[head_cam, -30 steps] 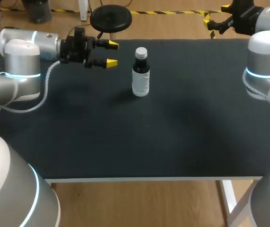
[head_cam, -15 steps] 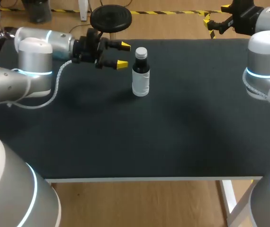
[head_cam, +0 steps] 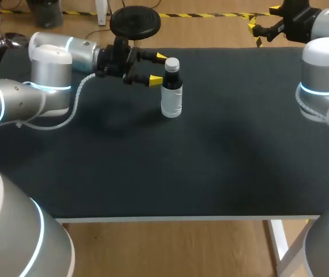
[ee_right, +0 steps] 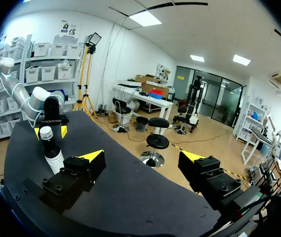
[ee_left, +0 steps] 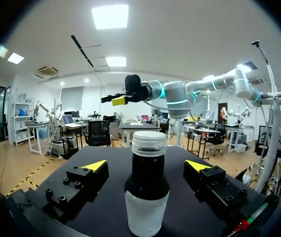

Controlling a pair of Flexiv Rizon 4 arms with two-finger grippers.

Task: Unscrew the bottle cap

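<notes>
A small bottle (head_cam: 171, 95) with dark liquid, a white label and a white screw cap (head_cam: 172, 63) stands upright on the far middle of the black table. My left gripper (head_cam: 158, 68) comes in level from the left, open, its yellow tips just reaching the neck and cap without touching. In the left wrist view the bottle (ee_left: 147, 197) stands between the open fingers of the left gripper (ee_left: 147, 165), cap (ee_left: 148, 142) on top. My right gripper (head_cam: 264, 24) hangs open beyond the far right corner, well away from the bottle (ee_right: 53, 154). The right gripper (ee_right: 142, 157) holds nothing.
The black tabletop (head_cam: 222, 156) spreads wide in front of and to the right of the bottle. Its white front edge (head_cam: 187, 219) runs along the near side. My right arm's elbow (head_cam: 326, 75) stands over the table's right edge.
My left arm has moved to the right, bringing its open fingers from well left of the bottle up to its cap. The bottle and the right arm have stayed still.
</notes>
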